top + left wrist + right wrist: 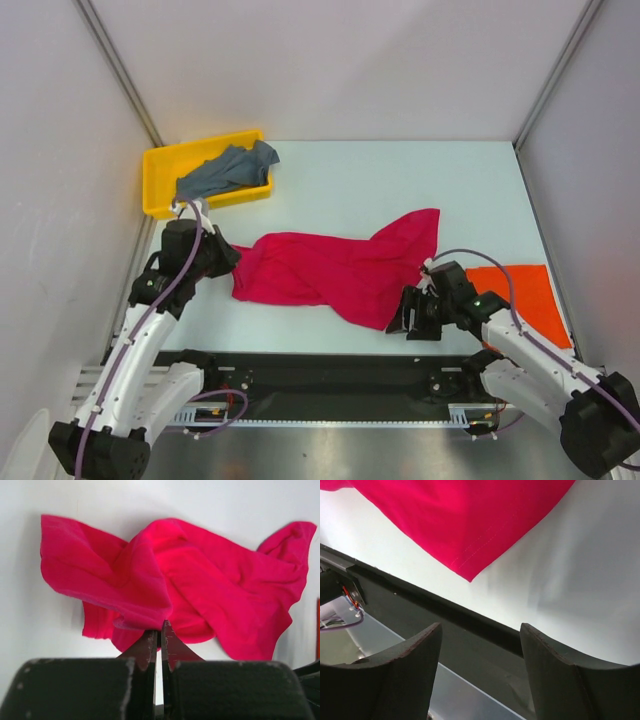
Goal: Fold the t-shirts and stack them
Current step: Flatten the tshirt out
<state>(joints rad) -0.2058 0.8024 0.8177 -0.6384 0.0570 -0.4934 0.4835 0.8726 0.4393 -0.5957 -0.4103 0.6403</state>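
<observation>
Currently the crimson-pink t-shirt (335, 270) lies rumpled and unfolded across the middle of the table (400, 180); the left gripper (160, 629) is closed, pinching a fold at the shirt's left edge; the right gripper (480, 630) stands open and empty, just short of the shirt's near right corner, over the table's front edge; the orange-red t-shirt (530, 290) lies flat at the right; the grey-blue t-shirt (225, 170) sits crumpled in the yellow tray (158, 185) at far left.
</observation>
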